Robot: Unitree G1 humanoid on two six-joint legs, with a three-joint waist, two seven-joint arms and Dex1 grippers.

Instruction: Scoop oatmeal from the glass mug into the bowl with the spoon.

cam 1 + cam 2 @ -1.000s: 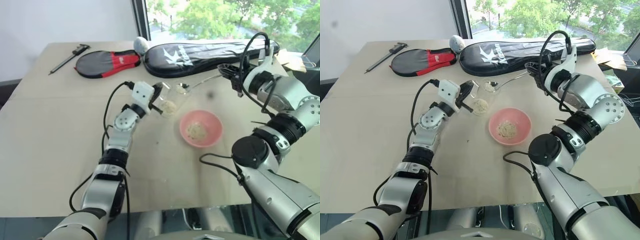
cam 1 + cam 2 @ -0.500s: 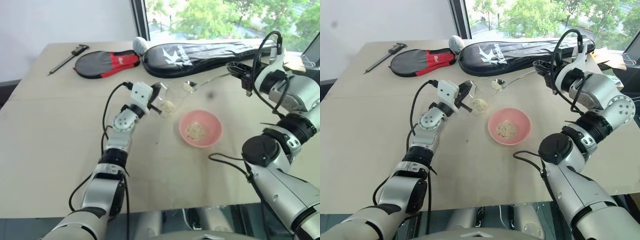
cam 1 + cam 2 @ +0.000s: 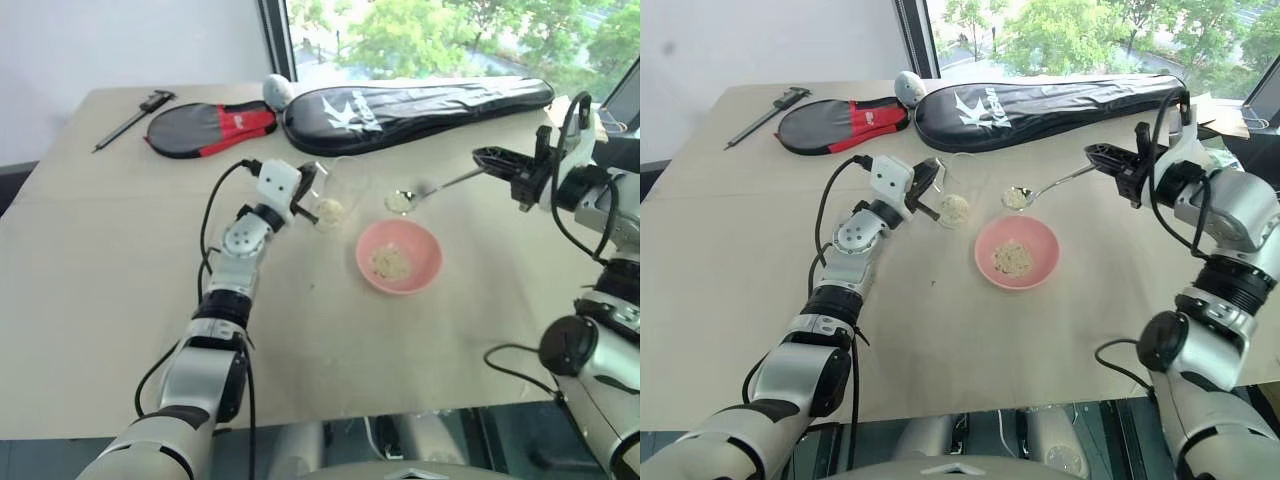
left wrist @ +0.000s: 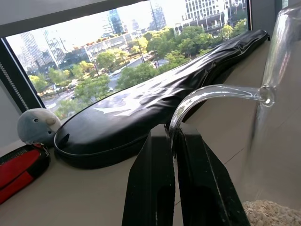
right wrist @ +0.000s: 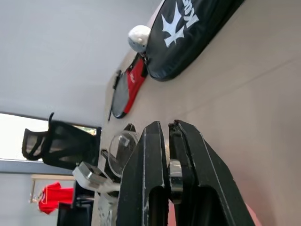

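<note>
The left pincer (image 3: 305, 196) is clenched on the thin curved handle of the glass mug (image 3: 330, 195); in the left wrist view its two black fingers (image 4: 155, 183) press together around that clear loop. The glass mug stands on the worktop (image 3: 100, 270), left of the bowl (image 3: 399, 256) and apart from it. In the mug's bottom lies a small heap of oatmeal (image 3: 331, 210), pale and flaky.

Right of the mug, the pink bowl rests on the worktop and holds a loose clump of oats near its middle. Just above the bowl's far rim hangs the head of the spoon (image 3: 402, 201), heaped with oatmeal and clear of both mug and bowl. The spoon's slim handle runs up and to the right into the right pincer (image 3: 500, 160), which is clenched on the handle's end; in the right wrist view the metal shows pinched between the closed fingers (image 5: 148, 183).

Along the far edge of the worktop lie a black caliper tool (image 3: 130, 113), a red and black racket cover (image 3: 200, 126), a small grey bird toy (image 3: 277, 89) and a long black racket bag (image 3: 420, 100).
</note>
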